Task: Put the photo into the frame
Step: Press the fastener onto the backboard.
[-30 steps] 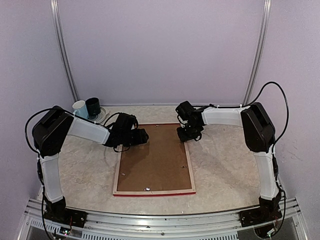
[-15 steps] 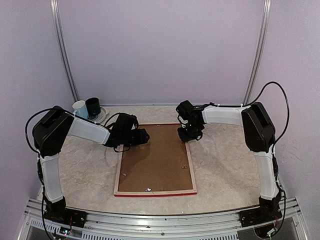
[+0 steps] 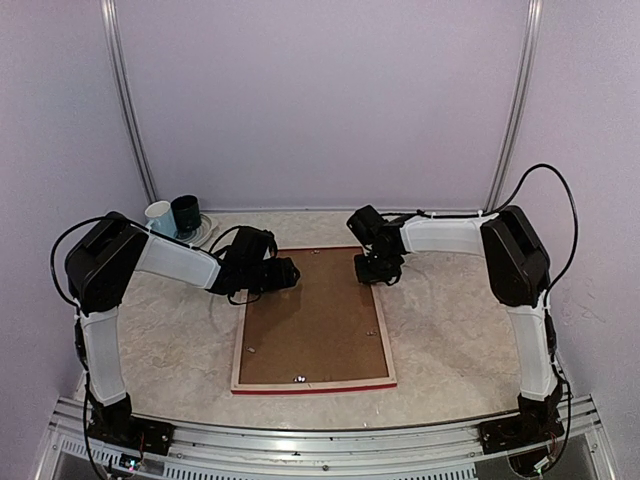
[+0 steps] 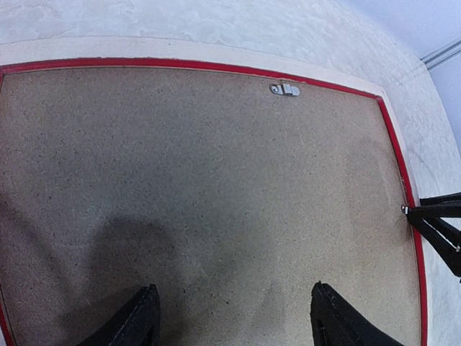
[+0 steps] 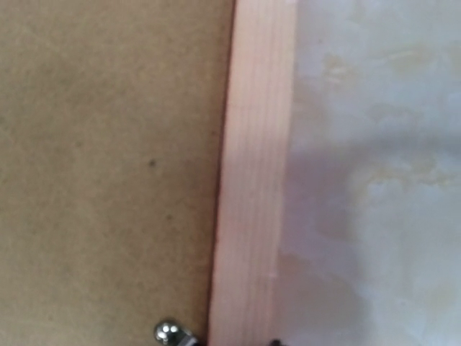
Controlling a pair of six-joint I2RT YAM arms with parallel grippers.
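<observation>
The frame [image 3: 386, 345] lies face down on the table, with pale wood back and a red near edge. The brown backing board [image 3: 310, 325] sits inside it. The photo is hidden. My left gripper [image 3: 286, 270] is open and empty just above the board's far left part; in the left wrist view [image 4: 234, 321] its jaws stand wide apart over the board [image 4: 216, 166]. My right gripper [image 3: 372, 270] is at the frame's far right rail [image 5: 256, 180]. Its fingers barely show at the bottom of the right wrist view. They also appear at the rail in the left wrist view [image 4: 439, 220].
A white cup [image 3: 160, 215] and a dark cup [image 3: 186, 213] stand on a plate at the back left. A metal hanger [image 4: 285, 89] sits on the board near one frame rail. The marbled table [image 3: 470, 320] ends at a rail in front of the arm bases.
The frame's near end has slid slightly to the right. The right gripper has shifted a little left at the far right rail. The left gripper stays over the board.
</observation>
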